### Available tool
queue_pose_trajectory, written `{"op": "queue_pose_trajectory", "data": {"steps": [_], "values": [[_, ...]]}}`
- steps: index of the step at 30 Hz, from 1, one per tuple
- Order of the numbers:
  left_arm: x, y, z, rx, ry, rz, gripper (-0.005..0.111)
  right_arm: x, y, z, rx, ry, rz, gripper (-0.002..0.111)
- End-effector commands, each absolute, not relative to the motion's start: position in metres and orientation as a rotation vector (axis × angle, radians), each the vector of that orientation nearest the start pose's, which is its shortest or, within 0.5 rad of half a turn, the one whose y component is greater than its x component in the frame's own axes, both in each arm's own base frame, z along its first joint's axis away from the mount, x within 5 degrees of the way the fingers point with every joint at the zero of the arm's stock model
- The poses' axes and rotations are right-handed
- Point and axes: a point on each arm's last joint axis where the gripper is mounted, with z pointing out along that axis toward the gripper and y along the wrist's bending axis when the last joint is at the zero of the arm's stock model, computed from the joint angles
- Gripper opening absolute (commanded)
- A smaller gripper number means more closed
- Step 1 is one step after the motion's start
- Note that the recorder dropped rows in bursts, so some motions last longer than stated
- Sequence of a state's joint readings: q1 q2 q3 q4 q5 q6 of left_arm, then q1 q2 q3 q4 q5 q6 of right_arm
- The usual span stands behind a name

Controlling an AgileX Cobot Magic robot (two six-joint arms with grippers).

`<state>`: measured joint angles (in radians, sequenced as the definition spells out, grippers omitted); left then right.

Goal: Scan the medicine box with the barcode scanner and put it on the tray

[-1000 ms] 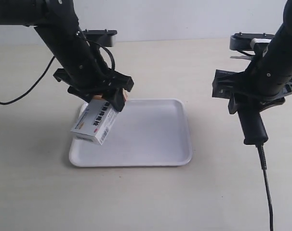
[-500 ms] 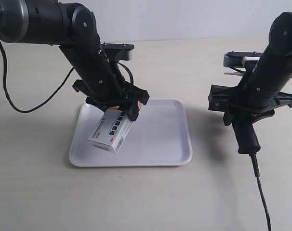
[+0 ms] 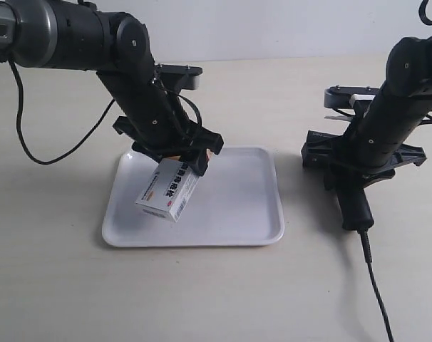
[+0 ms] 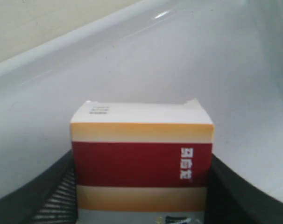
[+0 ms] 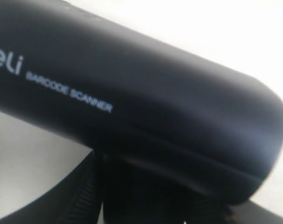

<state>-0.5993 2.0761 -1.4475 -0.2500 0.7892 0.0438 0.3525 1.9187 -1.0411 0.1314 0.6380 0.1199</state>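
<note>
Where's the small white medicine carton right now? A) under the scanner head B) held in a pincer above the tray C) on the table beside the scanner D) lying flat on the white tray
B: the small white medicine carton hangs tilted in the left pincer over the flat white plastic tray, not lying flat.

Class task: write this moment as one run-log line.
left gripper: shut on white red-banded medicine box, tilted above white square plastic tray | right gripper: shut on black pistol-shaped barcode scanner, off tray

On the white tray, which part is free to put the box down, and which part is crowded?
The tray is bare from the held box across to its rim nearest the scanner. The corner under the left end effector is crowded.
</note>
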Motion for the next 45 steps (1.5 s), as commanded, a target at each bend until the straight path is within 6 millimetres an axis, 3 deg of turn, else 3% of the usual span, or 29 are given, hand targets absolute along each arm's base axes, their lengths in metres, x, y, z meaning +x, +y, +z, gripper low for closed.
{"op": "queue_pose_trajectory", "data": {"steps": [1, 8, 16, 20, 30, 40, 45], "values": [[0.339, -0.252, 0.158, 0.720, 2.820, -0.374, 0.000, 0.318, 0.123, 0.123, -0.204, 2.981, 0.182, 0.000], [0.340, -0.252, 0.158, 0.720, 2.811, -0.374, 0.000, 0.317, 0.123, 0.123, -0.205, 2.989, 0.180, 0.004], [0.339, -0.253, 0.158, 0.720, 2.814, -0.378, 0.000, 0.315, 0.128, 0.124, -0.218, 3.001, 0.268, 0.053], [0.338, -0.254, 0.158, 0.725, 2.815, -0.378, 0.000, 0.314, 0.127, 0.123, -0.225, 3.010, 0.261, 0.071], [0.337, -0.255, 0.158, 0.732, 2.813, -0.387, 0.000, 0.312, 0.128, 0.128, -0.238, 3.052, 0.263, 0.073], [0.336, -0.264, 0.127, 0.802, 2.837, -0.358, 0.000, 0.313, 0.128, 0.180, -0.250, 2.967, 0.282, 0.073], [0.336, -0.268, 0.125, 0.834, 2.800, -0.355, 0.002, 0.307, 0.126, 0.203, -0.252, 2.915, 0.306, 0.073]]}}
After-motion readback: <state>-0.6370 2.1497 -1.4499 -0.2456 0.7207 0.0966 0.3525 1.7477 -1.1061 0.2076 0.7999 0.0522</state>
